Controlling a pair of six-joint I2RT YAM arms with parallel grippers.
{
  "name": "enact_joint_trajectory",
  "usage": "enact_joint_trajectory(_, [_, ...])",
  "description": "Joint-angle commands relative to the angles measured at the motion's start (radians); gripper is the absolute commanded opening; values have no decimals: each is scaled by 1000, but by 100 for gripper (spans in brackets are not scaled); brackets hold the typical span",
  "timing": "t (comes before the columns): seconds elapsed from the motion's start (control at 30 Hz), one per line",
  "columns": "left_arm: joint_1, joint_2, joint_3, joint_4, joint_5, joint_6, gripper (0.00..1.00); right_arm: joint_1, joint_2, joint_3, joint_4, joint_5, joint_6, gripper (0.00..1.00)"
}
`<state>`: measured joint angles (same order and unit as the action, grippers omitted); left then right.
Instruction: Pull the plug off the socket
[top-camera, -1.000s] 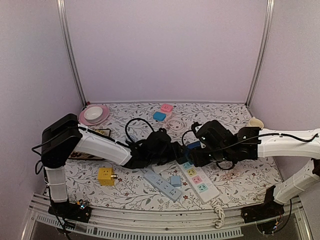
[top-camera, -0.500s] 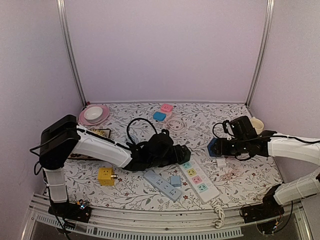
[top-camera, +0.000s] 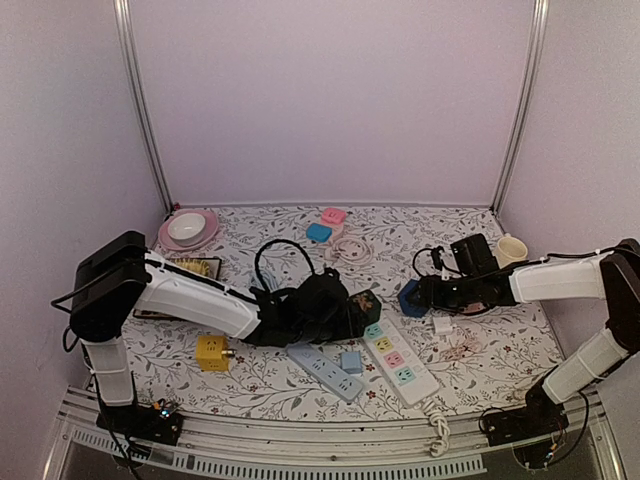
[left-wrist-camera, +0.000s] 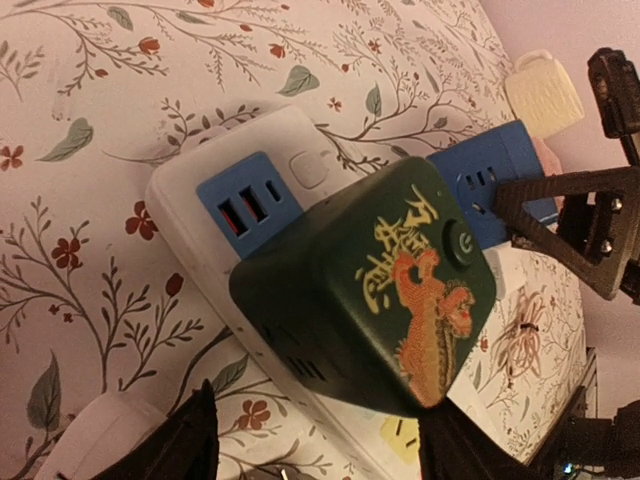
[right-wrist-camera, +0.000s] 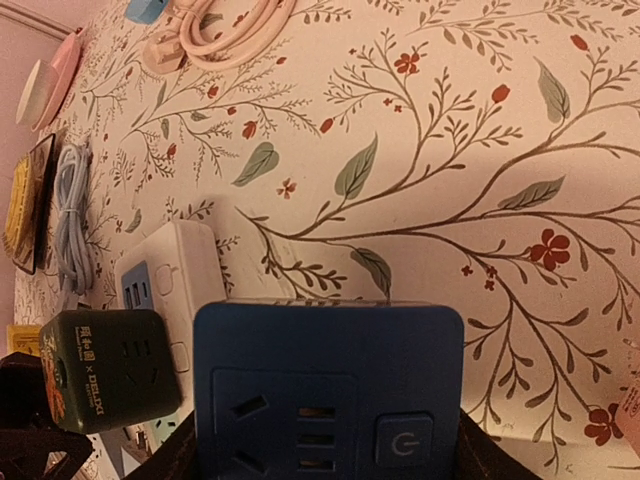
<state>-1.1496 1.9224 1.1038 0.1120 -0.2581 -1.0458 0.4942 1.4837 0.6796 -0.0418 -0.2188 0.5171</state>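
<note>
I count three cube adapters: yellow cube (top-camera: 210, 351), green cube (left-wrist-camera: 370, 290) and blue cube (right-wrist-camera: 330, 380). I count two power strips: grey strip (top-camera: 325, 368) and white strip (top-camera: 400, 360).

The right end effector (right-wrist-camera: 325, 455) pinches the blue cube, which is apart from the white strip.

The green cube sits on the white strip's end, between the fingers of the left end effector (left-wrist-camera: 315, 440). I cannot tell whether they grip it.

The green cube's gold characters are clearly visible.
</note>
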Motion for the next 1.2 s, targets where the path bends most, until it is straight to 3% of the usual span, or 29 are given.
enact_joint_trajectory(0.0, [-7,-41,-25,-43,-27,13,69,-26,-5,-10,71,-32,13,58])
enact_joint_trajectory(0.17, [-7,-48,-37,-34,-30,5,69,-66,-45,-52,50,-18,2,77])
enact_joint_trajectory(0.3, [-6,-46,-37,-34,-31,3,69,-75,-83,-61,3,31,-21,86])
enact_joint_trajectory(0.8, [-7,-52,-40,-44,-57,-10,68,-62,-270,-53,-188,162,-93,87])
enact_joint_trajectory(1.17, [-7,-69,-53,-51,-83,-31,68,208,-251,46,-226,278,-71,88])
